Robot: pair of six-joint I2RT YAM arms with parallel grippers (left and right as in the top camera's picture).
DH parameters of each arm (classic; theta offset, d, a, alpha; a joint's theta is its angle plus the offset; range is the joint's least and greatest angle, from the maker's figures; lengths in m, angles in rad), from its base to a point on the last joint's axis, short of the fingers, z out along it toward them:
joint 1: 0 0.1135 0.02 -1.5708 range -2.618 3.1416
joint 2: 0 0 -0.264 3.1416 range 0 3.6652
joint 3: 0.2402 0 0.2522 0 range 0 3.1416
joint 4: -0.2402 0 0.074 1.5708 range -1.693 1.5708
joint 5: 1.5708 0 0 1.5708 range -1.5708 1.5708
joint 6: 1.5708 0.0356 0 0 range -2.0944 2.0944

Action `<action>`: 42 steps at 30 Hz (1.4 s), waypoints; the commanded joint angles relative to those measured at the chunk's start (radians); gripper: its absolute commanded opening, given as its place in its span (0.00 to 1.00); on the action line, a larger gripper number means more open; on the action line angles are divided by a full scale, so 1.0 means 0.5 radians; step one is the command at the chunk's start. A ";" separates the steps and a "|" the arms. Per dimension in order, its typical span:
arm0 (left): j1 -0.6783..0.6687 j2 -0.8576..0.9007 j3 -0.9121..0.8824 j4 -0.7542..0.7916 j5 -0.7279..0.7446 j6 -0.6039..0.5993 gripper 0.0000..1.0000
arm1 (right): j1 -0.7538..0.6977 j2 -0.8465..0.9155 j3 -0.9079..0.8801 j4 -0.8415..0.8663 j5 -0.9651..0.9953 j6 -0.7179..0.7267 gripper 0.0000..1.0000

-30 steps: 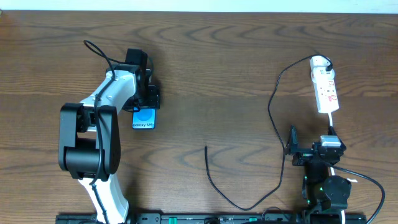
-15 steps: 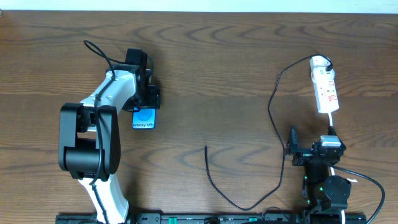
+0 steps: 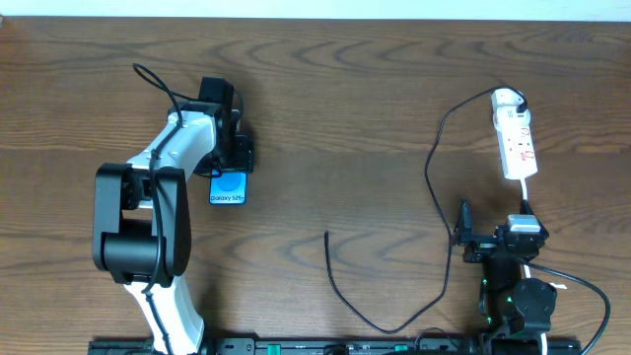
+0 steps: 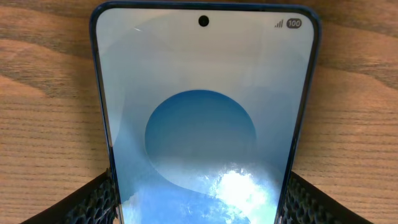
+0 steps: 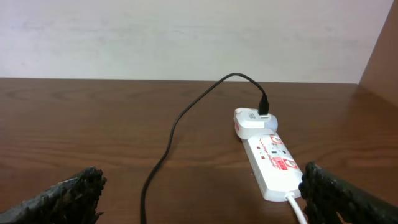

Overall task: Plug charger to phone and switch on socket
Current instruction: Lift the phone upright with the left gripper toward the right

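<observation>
Unchanged over the last second: your left jaws clamp the phone (image 3: 228, 187) on the desk (image 3: 345, 99); right jaws wide, empty, near the socket (image 3: 516, 138); charger tip (image 3: 327, 236) loose mid-desk. Plugging not begun.

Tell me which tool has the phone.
The left tool: its fingers clasp the phone on both sides. The right tool stands open, empty, near the power strip.

Overhead: phone (image 3: 228, 190), 12 o'clock end hidden beneath left gripper (image 3: 230, 168). Left wrist view: 6 o'clock end cut off by frame edge. Overhead: socket (image 3: 516, 146) switch positions too small to read.
</observation>
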 commanded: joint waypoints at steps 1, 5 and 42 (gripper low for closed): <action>0.003 0.014 -0.028 -0.040 -0.004 0.065 0.07 | 0.036 -0.012 -0.002 -0.008 0.009 0.027 0.99; 0.003 -0.031 0.000 -0.041 -0.005 0.066 0.07 | 0.036 -0.012 -0.002 -0.008 0.009 0.027 0.99; 0.006 -0.360 0.015 0.018 1.364 -0.446 0.07 | 0.036 -0.012 -0.002 -0.008 0.009 0.027 0.99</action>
